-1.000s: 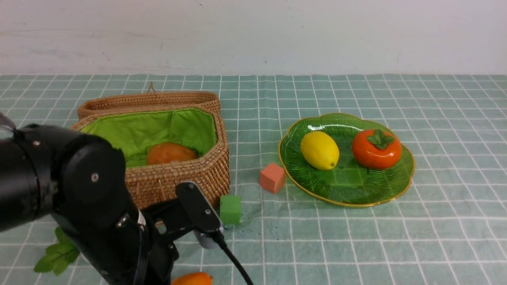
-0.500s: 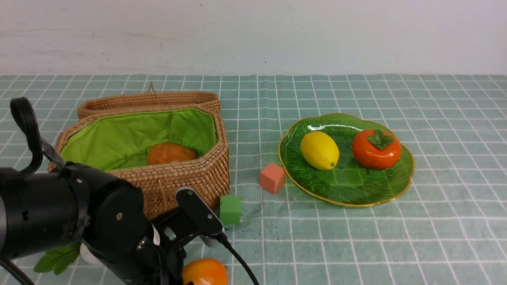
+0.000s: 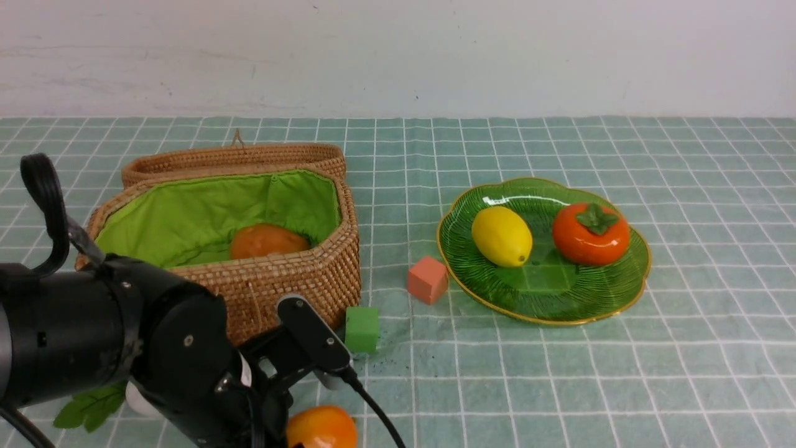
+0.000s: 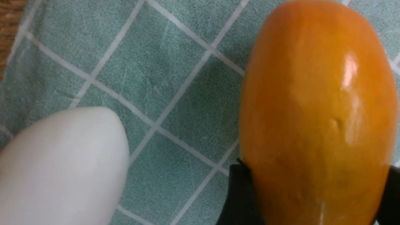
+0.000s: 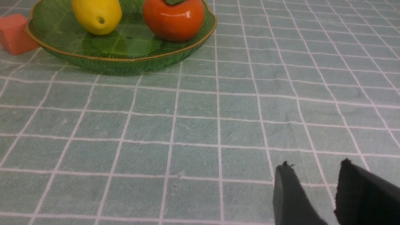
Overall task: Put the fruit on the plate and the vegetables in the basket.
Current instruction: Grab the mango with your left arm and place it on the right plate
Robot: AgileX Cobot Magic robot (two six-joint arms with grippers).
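Pale wall behind, and a green checked cloth point(image 3: 559, 386) over the tabletop. On the robot's left stands the wicker basket point(image 3: 298, 280), its lid point(image 3: 230, 158) lying just behind it and a brown potato point(image 3: 267, 241) inside on the green lining. Over to the right, the green glass plate point(image 3: 547, 305) already holds the lemon point(image 3: 502, 236) and the persimmon point(image 3: 591, 233).

The left arm point(image 3: 93, 336) is down low at the near edge. Its left claw point(image 4: 314, 187) is closed on the mango point(image 4: 315, 93), a black finger pressed to each side, near one end of the fruit by the look of it. The white radish point(image 4: 59, 165) lies on the cloth close beside it. The right claw point(image 5: 322, 200) hangs low over bare cloth, its fingers a narrow gap apart with nothing between them.

My worry is that grip. The mango is glossy and long, so held off-centre it could swivel or slide out on the lift. The way to the plate passes the green cube point(image 3: 362, 328) and the salmon cube point(image 3: 428, 280), and a low carry might knock either. With two fruits on the plate, a careless drop could send the lemon rolling.
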